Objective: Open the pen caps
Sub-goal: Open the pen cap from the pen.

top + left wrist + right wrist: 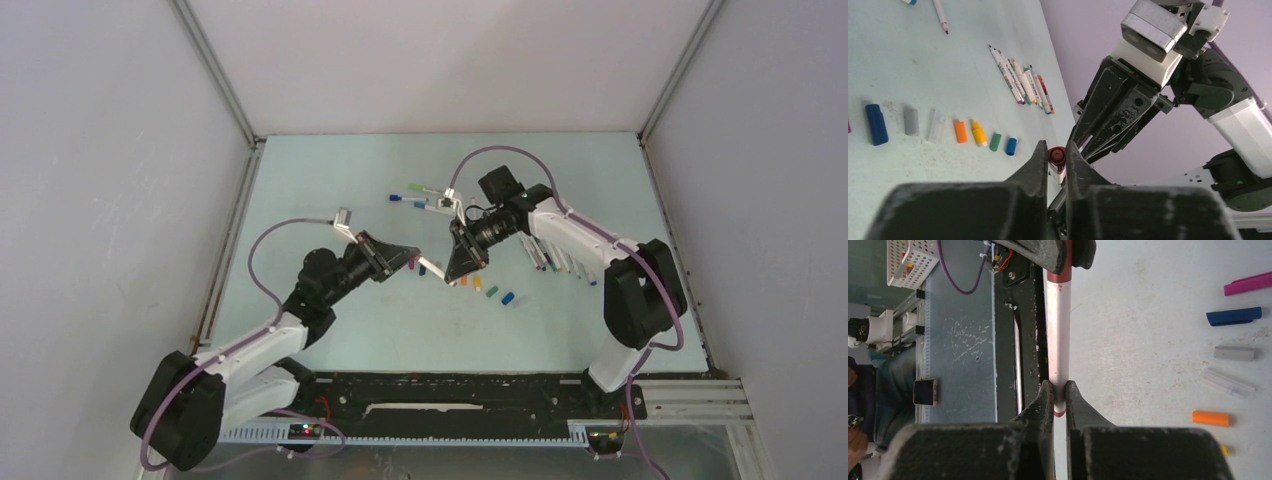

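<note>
A row of loose caps [961, 132], short plastic tubes in dark blue, grey, clear, orange, yellow, green and blue, lies on the pale green table [923, 65]. I place all other things from this row.

Over the dark blue end of the row, lifted off the table, a slim marker pen [1058, 330] with a white plastic barrel is held between the two arms. The left gripper [1055, 150] has its two black fingers nearly together, and they press on both sides of the dark red cap [1057, 154] that sits on one end of the pen. The right gripper [1059, 390] is closed tightly on the white barrel near the other end, just by a thin red band. The cap is on the pen; no gap shows between the cap and the barrel.

Beyond the blue end of the row, on the far side, a bundle of uncapped white pens [1023, 82] lies side by side, the pens touching each other. Well apart from the row, farther back on the table, a single white pen [940, 15] lies alone with its dark tip bare.
</note>
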{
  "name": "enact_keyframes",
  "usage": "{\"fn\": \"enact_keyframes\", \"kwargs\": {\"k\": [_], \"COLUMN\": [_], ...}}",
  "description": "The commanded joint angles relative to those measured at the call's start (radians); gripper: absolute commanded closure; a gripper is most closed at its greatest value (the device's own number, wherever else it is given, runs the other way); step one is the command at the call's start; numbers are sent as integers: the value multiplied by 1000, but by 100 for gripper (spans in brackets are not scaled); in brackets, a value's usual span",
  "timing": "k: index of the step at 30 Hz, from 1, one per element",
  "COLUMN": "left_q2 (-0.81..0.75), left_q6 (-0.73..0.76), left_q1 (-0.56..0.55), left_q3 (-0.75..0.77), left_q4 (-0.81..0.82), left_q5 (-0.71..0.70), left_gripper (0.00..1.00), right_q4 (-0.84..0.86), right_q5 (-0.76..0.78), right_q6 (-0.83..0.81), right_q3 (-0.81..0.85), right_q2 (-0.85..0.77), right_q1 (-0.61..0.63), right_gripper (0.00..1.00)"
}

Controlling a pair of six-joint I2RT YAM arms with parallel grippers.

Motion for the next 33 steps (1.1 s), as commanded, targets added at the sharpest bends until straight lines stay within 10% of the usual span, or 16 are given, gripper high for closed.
{"fn": "enact_keyframes", "kwargs": {"k": [1, 3, 8, 14, 19, 22, 33], "left_q2": [7, 9, 14, 58, 80, 77, -109], "left_q6": [15, 31, 79, 101, 113, 134, 228], "left_q1": [-7, -10, -38, -79, -89, -83, 360], "left_q3": [71, 77, 105, 140, 159, 176, 397], "left_q4": [49, 55, 23, 24, 18, 7, -176], "left_q5": [10, 17, 18, 17, 14, 4, -93], "left_gripper": [99, 100, 100, 100, 100, 100, 100], "right_q4": [22, 22, 23, 41, 53, 56, 15], "right_q5": [-26, -31, -35, -47, -66, -79, -109], "right_q6": [7, 12, 25, 48, 72, 80, 34], "right_q3": [2, 2, 2, 2, 2, 2, -12], "right_q2": [-6, -3, -12, -19, -25, -27, -7], "right_q1": [1, 3, 10, 14, 14, 14, 63], "right_gripper": [100, 99, 63, 57, 62, 98, 100]}}
